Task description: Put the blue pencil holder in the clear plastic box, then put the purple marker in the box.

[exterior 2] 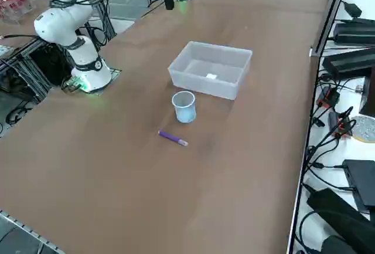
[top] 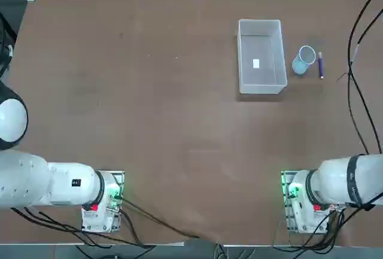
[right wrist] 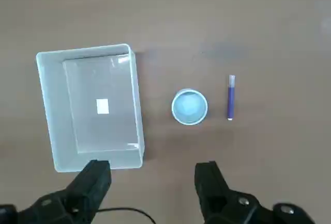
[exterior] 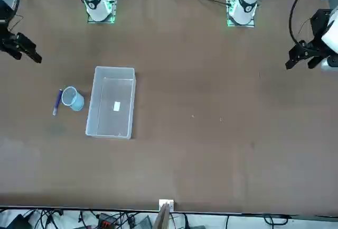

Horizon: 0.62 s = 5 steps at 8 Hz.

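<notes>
1. Wide apart stand the two black fingers [right wrist: 93, 182] of the right gripper [right wrist: 154, 167], nearest to the wrist camera, and they hold nothing. The front view shows this gripper in the upper left of the frame, raised above the brown table [exterior: 211, 149].

2. Light-blue, translucent and round, the plastic pencil holder [top: 302, 61] stands upright on the table, in the upper right of the top view. It is near the box, but outside it.

3. The clear, rectangular plastic box [top: 261, 87] with low walls is in the upper right part of the same view, to the left of the holder. Neither of the two things is inside.

4. The thin purple marker [exterior 2: 171, 138] with a pale tip lies flat near the holder, around the middle of the right side view, and does not touch it.

5. About the progress, I judge that nothing is done. Both placements are left: first the holder must go into the box, then the marker.
</notes>
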Each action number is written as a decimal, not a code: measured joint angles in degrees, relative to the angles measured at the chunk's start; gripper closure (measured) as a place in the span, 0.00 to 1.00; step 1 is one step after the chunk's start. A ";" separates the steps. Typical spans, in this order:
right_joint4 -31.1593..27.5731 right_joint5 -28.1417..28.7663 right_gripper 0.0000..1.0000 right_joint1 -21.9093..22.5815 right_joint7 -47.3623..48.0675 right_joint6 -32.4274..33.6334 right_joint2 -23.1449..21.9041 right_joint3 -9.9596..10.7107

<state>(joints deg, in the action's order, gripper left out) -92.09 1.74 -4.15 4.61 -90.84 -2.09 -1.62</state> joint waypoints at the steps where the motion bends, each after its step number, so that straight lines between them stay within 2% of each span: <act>1: 0.02 0.00 0.01 0.01 0.00 0.06 0.00 -0.02; 5: 0.21 -0.23 0.01 -0.02 0.23 0.11 0.68 -0.10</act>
<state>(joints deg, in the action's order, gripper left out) -91.88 1.51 -4.18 4.84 -90.73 -1.42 -1.72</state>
